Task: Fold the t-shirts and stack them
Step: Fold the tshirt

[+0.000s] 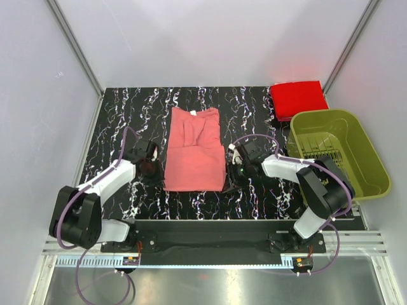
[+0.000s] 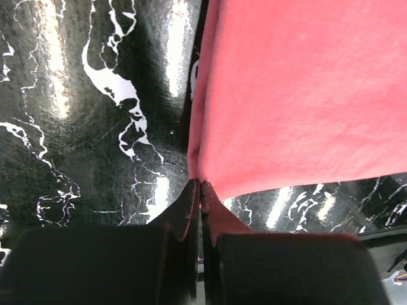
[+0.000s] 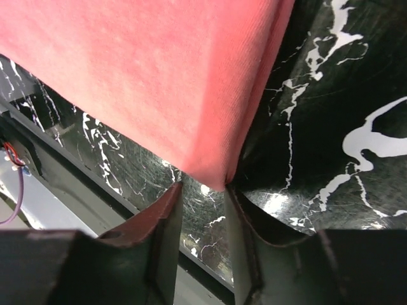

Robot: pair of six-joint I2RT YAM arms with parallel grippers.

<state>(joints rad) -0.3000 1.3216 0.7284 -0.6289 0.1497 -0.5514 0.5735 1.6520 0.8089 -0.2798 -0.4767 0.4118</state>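
The salmon-pink t-shirt (image 1: 194, 151) lies folded into a tall rectangle mid-table. My left gripper (image 1: 152, 169) sits at its near left corner. In the left wrist view the jaws of this gripper (image 2: 200, 185) are pressed together right at the tip of that corner of the pink cloth (image 2: 299, 95). My right gripper (image 1: 234, 171) is at the near right corner. Seen from the right wrist, this gripper (image 3: 202, 189) is partly open, and the cloth corner (image 3: 213, 175) lies between its tips. The red t-shirt (image 1: 297, 98) rests folded at the back right.
An olive-green plastic basket (image 1: 372, 166) stands at the right edge, next to the right arm and just in front of the red shirt. White walls with metal posts enclose the black marbled table (image 1: 121, 114). The table's near edge runs a little in front of both grippers.
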